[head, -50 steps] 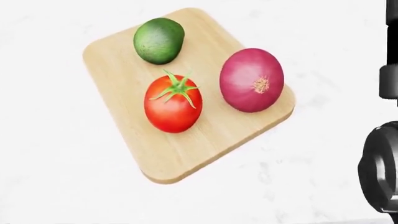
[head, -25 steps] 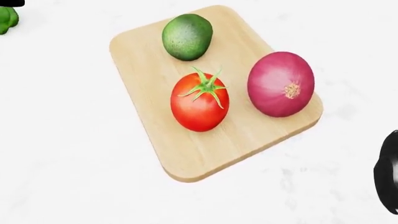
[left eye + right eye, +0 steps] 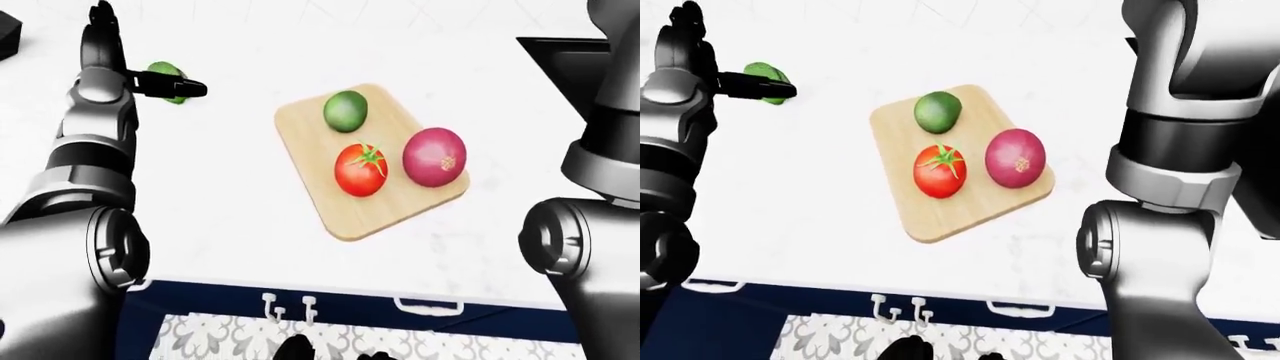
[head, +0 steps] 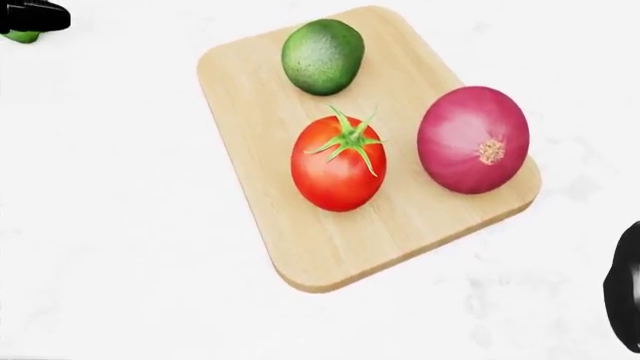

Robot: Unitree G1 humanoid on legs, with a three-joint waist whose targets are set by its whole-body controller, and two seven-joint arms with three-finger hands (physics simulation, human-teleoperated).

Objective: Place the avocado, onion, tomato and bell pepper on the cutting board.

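The bell pepper (image 3: 165, 81) (last item, at ten o'clock of the cutting board (image 3: 310, 176)) is reached by the left hand (image 3: 150, 84), fingers apart; closing is needed next.

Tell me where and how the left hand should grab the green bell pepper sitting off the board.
Grip the green bell pepper round its rounded body, coming down from above. It sits alone on the white counter, left of the wooden cutting board in the left-eye view. The left hand already reaches over it, fingers partly hiding it, so its exact pose is unclear.
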